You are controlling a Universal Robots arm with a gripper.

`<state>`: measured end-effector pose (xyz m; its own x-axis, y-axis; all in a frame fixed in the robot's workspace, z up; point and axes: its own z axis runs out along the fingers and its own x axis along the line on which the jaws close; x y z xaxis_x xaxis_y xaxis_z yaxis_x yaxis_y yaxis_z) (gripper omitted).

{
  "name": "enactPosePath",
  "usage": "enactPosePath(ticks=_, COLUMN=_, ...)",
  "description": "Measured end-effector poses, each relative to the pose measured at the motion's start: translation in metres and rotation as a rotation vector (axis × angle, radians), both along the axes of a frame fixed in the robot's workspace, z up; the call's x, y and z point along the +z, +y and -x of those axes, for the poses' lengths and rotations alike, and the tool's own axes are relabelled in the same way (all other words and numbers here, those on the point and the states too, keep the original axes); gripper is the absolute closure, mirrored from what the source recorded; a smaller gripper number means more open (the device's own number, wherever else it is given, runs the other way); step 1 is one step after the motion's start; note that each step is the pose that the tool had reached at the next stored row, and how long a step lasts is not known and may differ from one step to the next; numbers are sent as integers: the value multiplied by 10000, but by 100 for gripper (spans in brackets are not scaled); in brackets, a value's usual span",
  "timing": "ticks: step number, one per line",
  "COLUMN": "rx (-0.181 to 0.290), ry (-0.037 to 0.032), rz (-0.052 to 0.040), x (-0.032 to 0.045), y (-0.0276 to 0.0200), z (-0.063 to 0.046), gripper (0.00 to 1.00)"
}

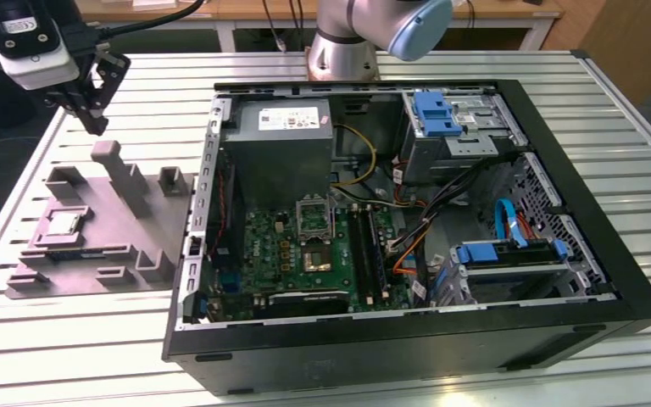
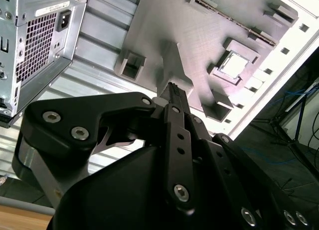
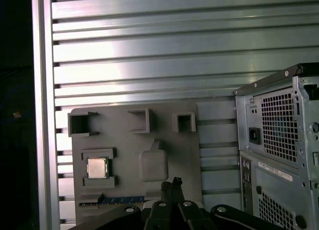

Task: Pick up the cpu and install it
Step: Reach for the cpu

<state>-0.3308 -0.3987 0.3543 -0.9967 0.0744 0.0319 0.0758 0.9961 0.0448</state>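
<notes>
The cpu [image 1: 63, 222] is a small silver square chip lying flat in a recess of the grey moulded fixture [image 1: 111, 254], at the exterior view's left. It also appears in both wrist views [image 2: 234, 65] [image 3: 97, 167]. My gripper [image 1: 95, 125] hangs well above the fixture's far end, fingers pointing down, shut with nothing between them. In both wrist views the fingertips [image 2: 173, 86] [image 3: 172, 184] meet, off to one side of the chip and over the fixture's tall post [image 1: 113, 157].
An open black computer case [image 1: 597, 280] lies on the slatted metal table [image 1: 65, 339] beside the fixture. Inside are a green motherboard [image 1: 275, 254] with its metal socket frame [image 1: 319, 254], a grey power supply [image 1: 286, 140], cables and blue drive brackets [image 1: 436, 112].
</notes>
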Motion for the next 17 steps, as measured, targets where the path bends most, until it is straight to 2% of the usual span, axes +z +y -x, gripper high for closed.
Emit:
enactPosePath(ticks=10, rx=0, ry=-1, rz=0, x=0, y=0, z=30, gripper=89)
enactPosePath(ticks=17, rx=-1, ry=-79, rz=0, x=0, y=0, z=199, gripper=89)
